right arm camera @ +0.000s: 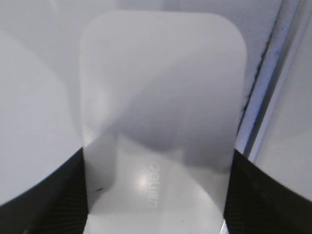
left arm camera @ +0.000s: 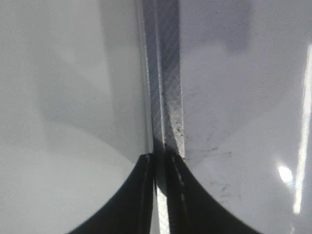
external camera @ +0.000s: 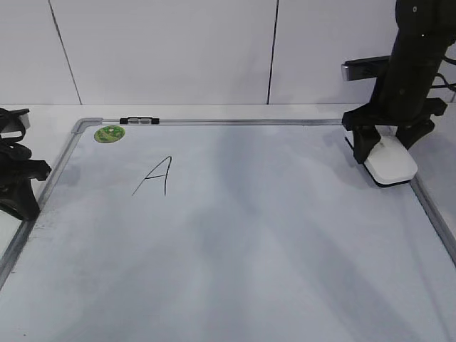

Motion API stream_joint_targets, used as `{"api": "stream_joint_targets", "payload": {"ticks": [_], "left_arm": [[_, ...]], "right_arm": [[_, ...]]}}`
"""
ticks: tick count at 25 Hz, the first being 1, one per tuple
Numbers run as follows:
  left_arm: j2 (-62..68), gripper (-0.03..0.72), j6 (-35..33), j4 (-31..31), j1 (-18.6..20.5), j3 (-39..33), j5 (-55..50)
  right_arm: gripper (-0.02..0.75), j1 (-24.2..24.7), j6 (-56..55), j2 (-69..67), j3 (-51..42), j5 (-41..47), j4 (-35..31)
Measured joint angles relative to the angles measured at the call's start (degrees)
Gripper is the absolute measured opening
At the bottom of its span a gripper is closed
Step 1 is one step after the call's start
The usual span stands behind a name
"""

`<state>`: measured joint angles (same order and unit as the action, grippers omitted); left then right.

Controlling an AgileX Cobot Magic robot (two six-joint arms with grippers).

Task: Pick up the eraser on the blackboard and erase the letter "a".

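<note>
The blackboard (external camera: 249, 242) is a large white board with a grey frame that fills the table. The eraser (external camera: 392, 164), a white oblong block with a dark underside, lies at the board's far right edge. My right gripper (external camera: 385, 151) straddles it with a finger pressed on each long side. In the right wrist view the eraser (right arm camera: 161, 87) fills the gap between the jaws (right arm camera: 157, 195). A tall capital "A" (external camera: 158, 176) is drawn at the upper left. No lowercase "a" shows in any view. My left gripper (external camera: 21, 185) is shut and empty at the board's left frame (left arm camera: 165, 97).
A round green sticker (external camera: 110, 133) and a small black-and-silver clip (external camera: 139, 121) sit at the board's far left corner. A pale panelled wall stands behind the table. The board's right frame rail (right arm camera: 261, 97) runs just beside the eraser.
</note>
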<state>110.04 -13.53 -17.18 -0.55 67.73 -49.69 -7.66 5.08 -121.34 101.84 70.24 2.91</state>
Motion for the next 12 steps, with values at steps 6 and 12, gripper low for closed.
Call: {"api": "stream_joint_targets", "payload": {"ticks": [6,12], "left_arm": [[0.0,0.045,0.0,0.0,0.0,0.0,0.0],[0.0,0.045,0.0,0.0,0.0,0.0,0.0]], "right_arm": [[0.567,0.3,-0.6,4.5,-4.6,0.0,-0.2],[0.567,0.3,-1.6,6.1,-7.5,0.0,-2.0]]}}
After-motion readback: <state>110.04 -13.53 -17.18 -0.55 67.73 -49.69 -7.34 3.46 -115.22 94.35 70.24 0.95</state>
